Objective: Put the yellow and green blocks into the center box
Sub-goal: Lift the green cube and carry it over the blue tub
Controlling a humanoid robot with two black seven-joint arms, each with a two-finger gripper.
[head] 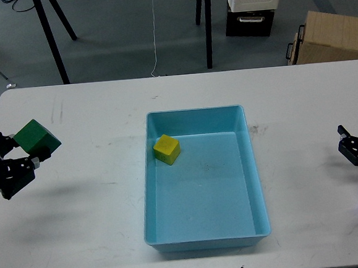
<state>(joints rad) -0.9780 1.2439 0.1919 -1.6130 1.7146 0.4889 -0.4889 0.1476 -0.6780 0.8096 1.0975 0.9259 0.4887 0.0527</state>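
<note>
A yellow block (167,149) lies inside the light blue box (257,183) at its far left corner. My left gripper (21,156) is at the left edge of the table, shut on a green block (37,138) and holding it above the table, well left of the box. My right gripper (354,147) is low at the right edge of the table, its fingers spread and empty, far from both blocks.
The white table (91,116) carries only the box. Beyond its far edge stand black stand legs (50,32), a wooden cabinet (329,35) and a white-and-black case (253,7) on the floor.
</note>
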